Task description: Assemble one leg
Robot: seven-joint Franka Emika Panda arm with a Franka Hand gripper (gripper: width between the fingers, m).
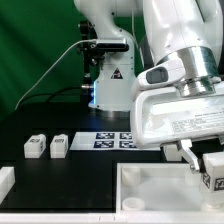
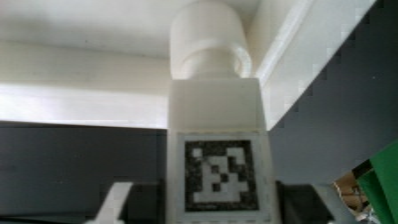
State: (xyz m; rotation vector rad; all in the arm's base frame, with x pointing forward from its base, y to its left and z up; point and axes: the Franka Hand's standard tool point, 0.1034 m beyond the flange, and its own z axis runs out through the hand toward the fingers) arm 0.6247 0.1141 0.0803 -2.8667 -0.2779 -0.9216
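My gripper (image 1: pixel 203 160) is shut on one white leg (image 1: pixel 213 171), whose black-and-white tag faces the exterior camera. It holds the leg just above the large white tabletop (image 1: pixel 150 188), at the exterior view's right. In the wrist view the held leg (image 2: pixel 215 110) stands between the two fingers (image 2: pixel 125 200), tag toward the camera. Its rounded end points toward an inner corner of the tabletop (image 2: pixel 80 95). I cannot tell whether that end touches the tabletop. Two more legs (image 1: pixel 36 147) (image 1: pixel 60 146) lie on the black table at the exterior view's left.
The marker board (image 1: pixel 113 140) lies flat behind the tabletop, in front of the robot base (image 1: pixel 108 85). Another white part (image 1: pixel 5 181) sits at the exterior view's left edge. A green backdrop stands behind, and a green strip (image 2: pixel 381 175) shows in the wrist view.
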